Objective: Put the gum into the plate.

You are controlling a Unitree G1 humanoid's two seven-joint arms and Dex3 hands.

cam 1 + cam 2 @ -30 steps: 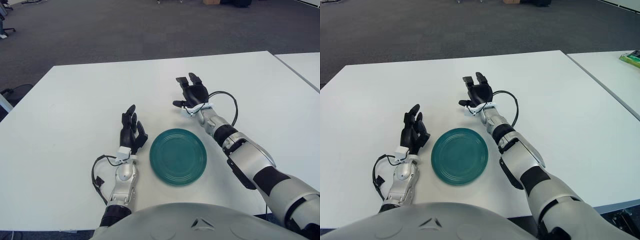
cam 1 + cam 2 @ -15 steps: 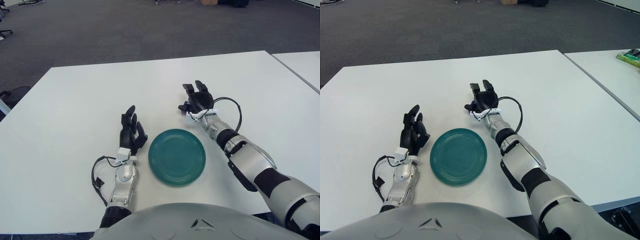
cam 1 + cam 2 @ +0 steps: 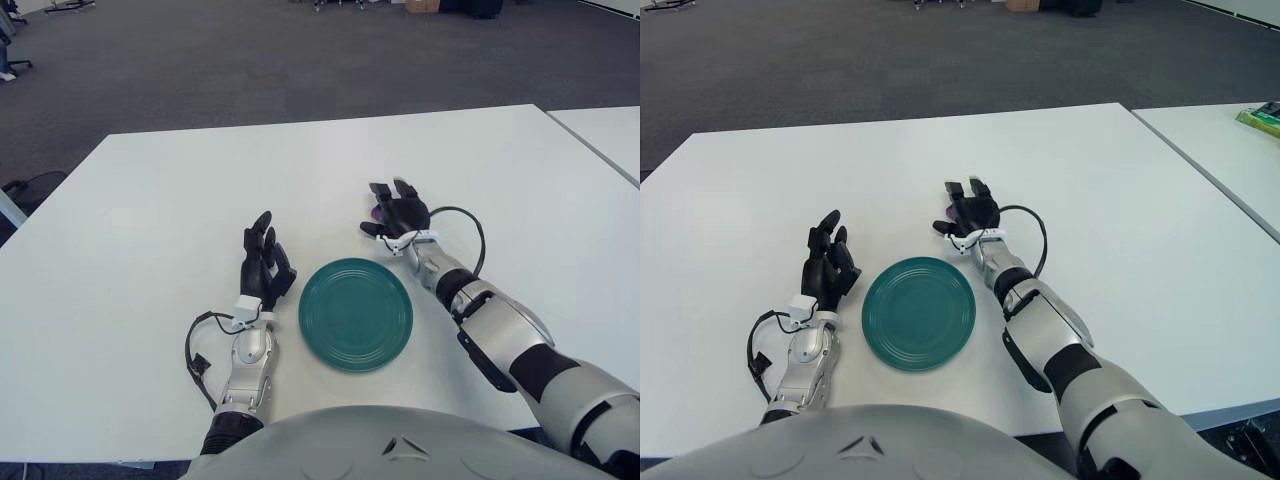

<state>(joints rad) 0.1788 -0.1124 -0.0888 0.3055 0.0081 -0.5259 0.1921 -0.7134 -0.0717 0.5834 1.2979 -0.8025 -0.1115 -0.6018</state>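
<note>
We see right hand (image 3: 398, 213) pulled back toward plate (image 3: 355, 313), now at its 1 o'clock; fingers spread over mostly hidden purple gum (image 3: 374, 213), grip unclear.

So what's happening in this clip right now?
The humanoid's right hand is over a small purple item, apparently the gum, on the white table just beyond the round teal plate. Most of the item is hidden by the fingers, so a firm grasp cannot be confirmed. The plate has nothing in it. The left hand shows to the left of the plate, fingers relaxed, holding nothing.
</note>
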